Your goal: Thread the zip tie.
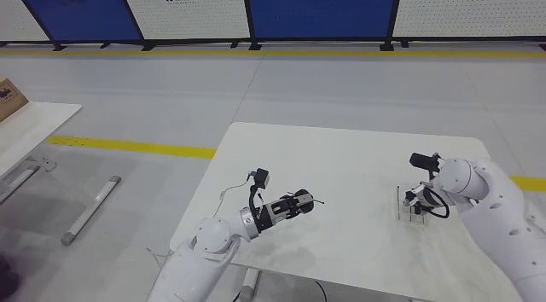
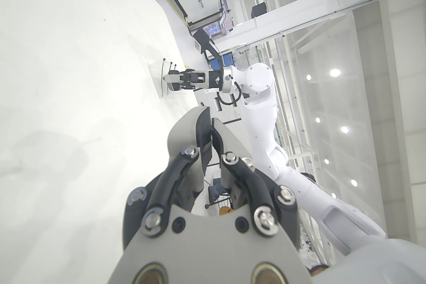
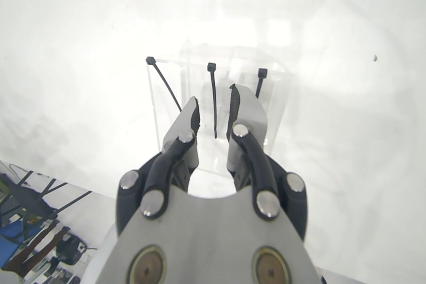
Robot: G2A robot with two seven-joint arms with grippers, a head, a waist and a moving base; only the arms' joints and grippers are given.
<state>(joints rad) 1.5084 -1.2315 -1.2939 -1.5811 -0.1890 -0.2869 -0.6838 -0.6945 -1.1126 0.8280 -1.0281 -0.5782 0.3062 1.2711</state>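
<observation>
Three black plastic zip ties are seen on a clear acrylic holder (image 3: 276,112), which is set on the white surface (image 1: 341,165) toward its right side. In the right wrist view all three are shown w/ their square heads at the end farthest from the right gripper (image 3: 214,94) and their tails running back toward it. The middle zip tie (image 3: 213,82) is approx. straight, w/ its long axis in line w/ the gripper's fingers. One outer zip tie (image 3: 163,80) is slanted, its tail angled in toward the middle one. The other outer zip tie (image 3: 261,80) is partly hidden behind a finger. The ties are laid across the holder, not stood upright. The right gripper's fingers are held apart, one on each side of the middle zip tie's strap, and no contact can be made out. The left gripper (image 2: 211,119) is held over the front-left part of the surface, well apart from the holder and pointed roughly toward it, w/ its fingers brought together. In the top view a thin dark strand (image 1: 318,202) is seen at its tip. What the strand is, and whether it is clamped, cannot be told.
</observation>
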